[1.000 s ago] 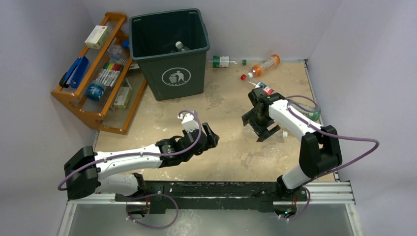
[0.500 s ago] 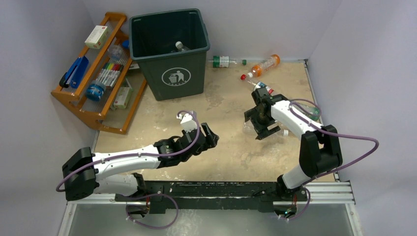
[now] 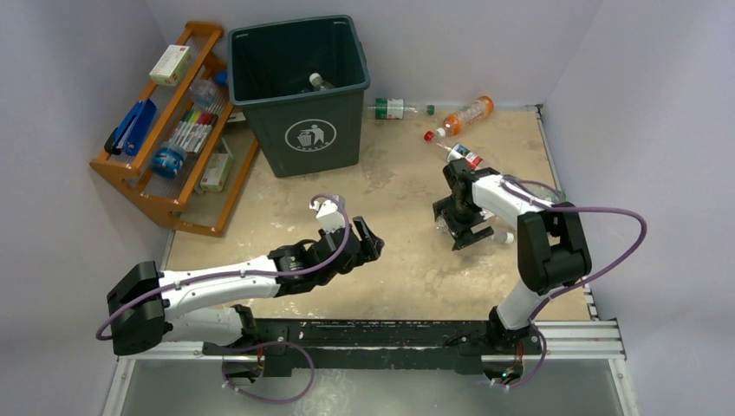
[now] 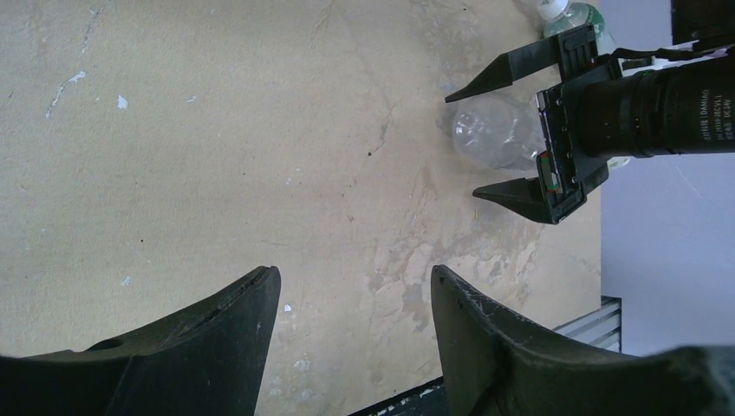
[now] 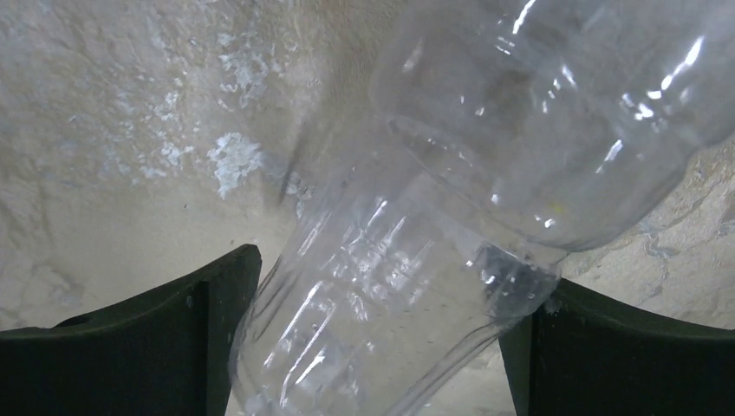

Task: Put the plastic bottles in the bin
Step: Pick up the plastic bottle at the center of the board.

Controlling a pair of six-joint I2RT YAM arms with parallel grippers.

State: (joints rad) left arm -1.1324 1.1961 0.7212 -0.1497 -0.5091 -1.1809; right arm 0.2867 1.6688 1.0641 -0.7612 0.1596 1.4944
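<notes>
A clear label-less bottle [image 3: 443,225] lies on the table at mid right. My right gripper [image 3: 449,227] is down over it, jaws open, a finger on each side. The right wrist view shows the bottle [image 5: 451,225] filling the gap between the fingers of that gripper [image 5: 399,269]. My left gripper [image 3: 374,238] is open and empty above the table's middle; its view [image 4: 351,273] shows the same bottle [image 4: 494,130] ahead. The dark green bin [image 3: 316,134] stands at the back with one bottle [image 3: 319,82] inside. More bottles lie at the back right: green-labelled [image 3: 394,108], orange [image 3: 468,114], red-capped [image 3: 455,149].
An orange wooden rack [image 3: 165,130] with markers and boxes leans at the back left beside the bin. A green-labelled bottle [image 4: 572,16] lies just behind the right arm near the right wall. Purple cables loop off both arms.
My right gripper has come down and shifted slightly right, so its open jaws now straddle the clear bottle. The left arm has barely moved.
</notes>
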